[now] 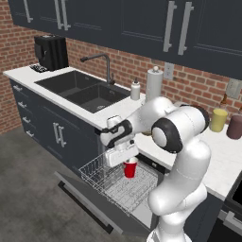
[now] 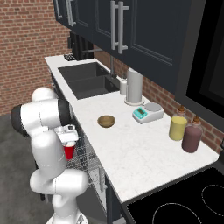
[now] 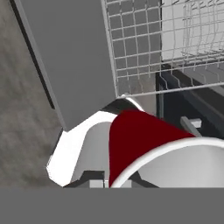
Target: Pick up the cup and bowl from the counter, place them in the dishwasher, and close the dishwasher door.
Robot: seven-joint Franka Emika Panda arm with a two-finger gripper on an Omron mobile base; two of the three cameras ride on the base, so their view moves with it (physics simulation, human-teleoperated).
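My gripper point(image 1: 128, 161) is shut on the red cup point(image 1: 130, 169), which hangs upright just above the pulled-out wire rack point(image 1: 109, 183) of the open dishwasher. From the right, the cup point(image 2: 69, 151) sits under the gripper point(image 2: 68, 143), beside the counter point(image 2: 131, 151) edge. The hand view has the cup's red wall and white rim point(image 3: 140, 133) close up, with the rack point(image 3: 144, 43) and the lowered dishwasher door point(image 3: 65, 57) beyond. The door point(image 1: 87, 202) is open but slants upward. The tan bowl point(image 2: 106, 121) rests on the counter, apart from the arm.
A double sink point(image 1: 85, 90) with a faucet point(image 1: 101, 61) lies left of the dishwasher. A paper towel roll point(image 2: 134, 86), a scale point(image 2: 148, 112), a yellow cylinder point(image 2: 177, 127) and a maroon cylinder point(image 2: 192, 137) stand along the brick wall. The stove point(image 2: 188, 205) is at the near right.
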